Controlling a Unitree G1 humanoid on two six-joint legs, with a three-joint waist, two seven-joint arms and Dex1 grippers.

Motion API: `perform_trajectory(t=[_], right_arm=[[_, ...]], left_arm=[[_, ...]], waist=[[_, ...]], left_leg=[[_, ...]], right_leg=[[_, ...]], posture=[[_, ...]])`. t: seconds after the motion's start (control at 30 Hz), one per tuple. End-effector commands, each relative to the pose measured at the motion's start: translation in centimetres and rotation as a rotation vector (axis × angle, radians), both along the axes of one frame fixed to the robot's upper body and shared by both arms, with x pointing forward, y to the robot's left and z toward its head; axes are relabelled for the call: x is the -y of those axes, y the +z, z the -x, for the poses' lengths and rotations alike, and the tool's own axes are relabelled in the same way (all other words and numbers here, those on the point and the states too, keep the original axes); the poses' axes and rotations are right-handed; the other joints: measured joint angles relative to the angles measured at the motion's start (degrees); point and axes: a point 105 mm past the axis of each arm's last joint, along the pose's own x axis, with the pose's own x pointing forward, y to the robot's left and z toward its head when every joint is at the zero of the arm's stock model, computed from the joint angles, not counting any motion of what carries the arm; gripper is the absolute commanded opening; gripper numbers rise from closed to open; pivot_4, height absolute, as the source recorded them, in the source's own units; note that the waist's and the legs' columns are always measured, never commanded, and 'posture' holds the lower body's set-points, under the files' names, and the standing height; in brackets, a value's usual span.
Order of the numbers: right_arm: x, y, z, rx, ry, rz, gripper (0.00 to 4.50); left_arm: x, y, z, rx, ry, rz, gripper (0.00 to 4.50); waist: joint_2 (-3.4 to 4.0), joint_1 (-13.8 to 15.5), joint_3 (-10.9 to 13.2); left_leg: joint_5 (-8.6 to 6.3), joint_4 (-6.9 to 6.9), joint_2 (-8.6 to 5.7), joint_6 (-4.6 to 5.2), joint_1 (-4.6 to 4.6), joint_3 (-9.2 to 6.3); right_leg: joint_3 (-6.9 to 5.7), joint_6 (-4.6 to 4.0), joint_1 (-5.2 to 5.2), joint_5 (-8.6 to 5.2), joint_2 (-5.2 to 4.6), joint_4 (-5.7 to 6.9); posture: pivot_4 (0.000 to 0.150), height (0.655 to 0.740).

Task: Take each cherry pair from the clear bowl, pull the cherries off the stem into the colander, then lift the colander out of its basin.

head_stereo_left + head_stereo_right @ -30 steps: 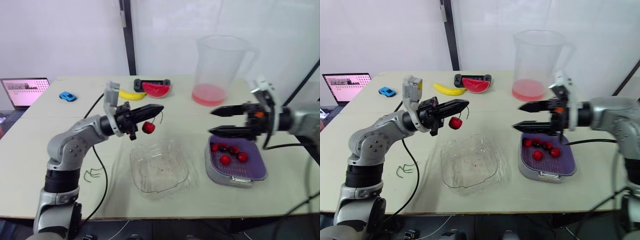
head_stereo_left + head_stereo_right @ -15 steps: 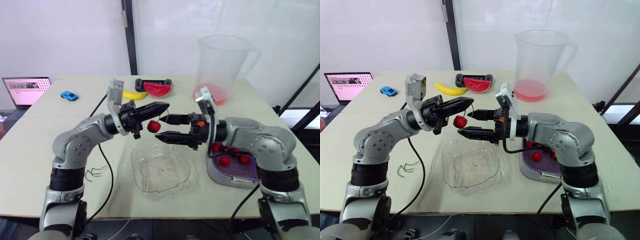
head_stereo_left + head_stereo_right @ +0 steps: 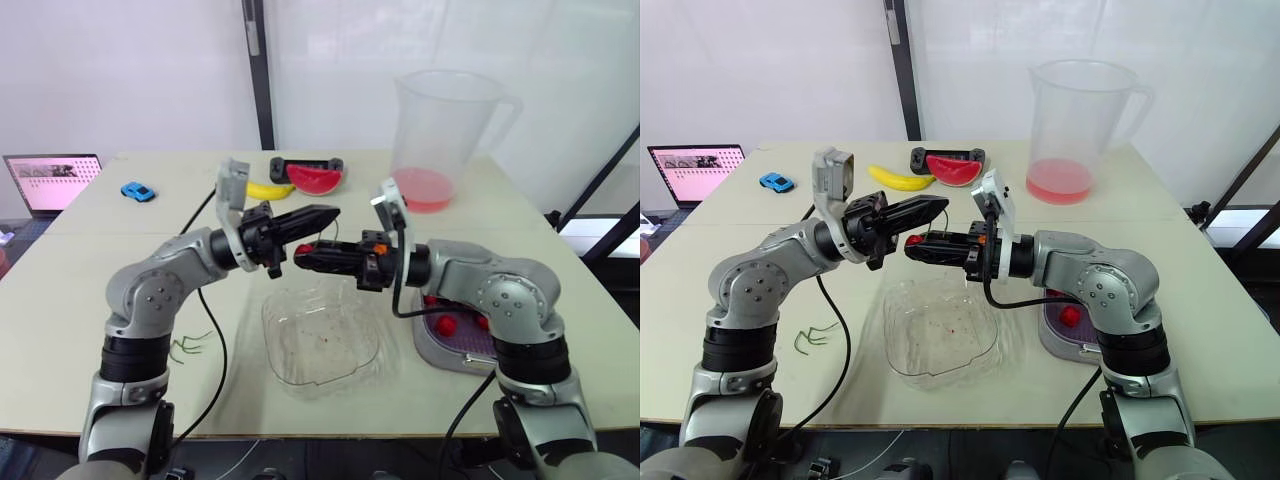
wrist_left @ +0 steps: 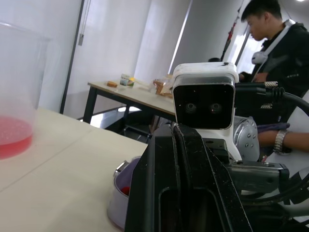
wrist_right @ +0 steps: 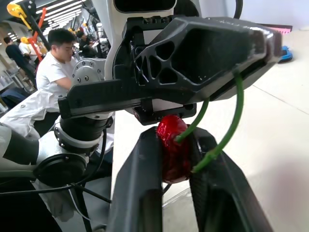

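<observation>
Right gripper (image 3: 310, 257) clamps the cherry (image 5: 170, 145), left gripper (image 3: 328, 214) pinches its stem (image 5: 235, 116) above: pull rightward toward your colander (image 3: 465, 340)

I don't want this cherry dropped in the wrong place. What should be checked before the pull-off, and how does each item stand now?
1. Right claw shut on the cherry: ok.
2. Left claw shut on the stem: ok.
3. Cherry over the colander: not ok. It is held by the far side of the clear bowl, and the colander sits off to the robot's right.
4. Room in the colander: ok, only a few cherries lie in it.
5. Colander seated in its basin: ok.
</observation>
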Motion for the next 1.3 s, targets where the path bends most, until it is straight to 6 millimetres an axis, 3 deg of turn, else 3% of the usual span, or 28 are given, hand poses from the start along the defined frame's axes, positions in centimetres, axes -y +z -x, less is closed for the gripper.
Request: perform_trajectory(t=[0.03,0.4,0.67,0.8,1.03,1.13,1.2,1.3], right_arm=[[0.1,0.9,0.4,0.049,0.008,-0.004,0.19],[1.1,-3.3,1.4,-0.003,0.054,0.226,0.19],[2.3,-4.2,1.4,-0.010,0.046,0.289,0.19],[5.6,-2.2,0.5,0.033,-0.050,0.291,0.19],[13.9,1.0,-0.7,0.118,-0.292,0.445,0.19],[17.2,0.5,-1.0,0.128,-0.370,0.582,0.19],[19.4,-0.9,-0.7,0.098,-0.389,0.703,0.19],[20.0,-2.5,-0.3,0.057,-0.359,0.750,0.19]], left_arm=[[0.4,1.0,0.9,0.056,-0.033,0.001,0.00],[0.4,1.2,0.7,0.067,-0.025,0.005,0.00],[0.6,1.1,0.7,0.069,-0.029,0.009,0.00],[0.2,1.0,0.6,0.069,-0.010,-0.001,0.00],[-1.2,0.7,0.3,0.063,0.042,-0.016,0.00],[-1.5,0.4,0.2,0.057,0.053,-0.021,0.00],[-1.6,0.1,0.3,0.053,0.059,-0.031,0.00],[-1.7,-0.3,0.3,0.049,0.061,-0.038,0.00]], waist=[[0.00,0.0,0.0],[0.00,0.0,0.0],[0.00,0.2,0.0],[0.00,0.4,0.0],[0.00,0.3,0.0],[0.00,0.3,0.0],[0.00,0.3,0.0],[0.00,0.3,0.0]], left_leg=[[0.00,0.00,0.00,0.00,0.00,0.00],[-0.13,-0.01,0.00,0.23,0.01,-0.01],[-0.19,-0.01,0.00,0.33,0.01,-0.01],[-0.19,0.01,-0.01,0.33,0.00,0.00],[-0.23,-0.02,-0.01,0.40,0.01,0.05],[-0.23,-0.01,-0.01,0.40,0.01,0.06],[-0.23,-0.01,-0.01,0.41,0.01,0.08],[-0.24,-0.01,0.01,0.42,0.01,0.10]], right_leg=[[0.00,0.00,0.00,0.00,0.00,0.00],[0.00,0.00,0.01,0.00,0.04,-0.01],[0.01,0.00,0.01,0.00,0.03,-0.02],[0.01,0.00,0.03,0.00,0.00,-0.03],[0.01,0.00,0.04,0.00,0.01,-0.07],[0.01,0.00,0.04,0.00,0.02,-0.08],[0.01,0.00,0.05,0.00,0.01,-0.08],[0.02,0.01,0.05,-0.01,0.01,-0.09]], posture=[[0.150,0.7400],[0.150,0.7400],[0.150,0.7400],[0.150,0.7400],[0.150,0.7400],[0.150,0.7400],[0.150,0.7400],[0.150,0.7400]])
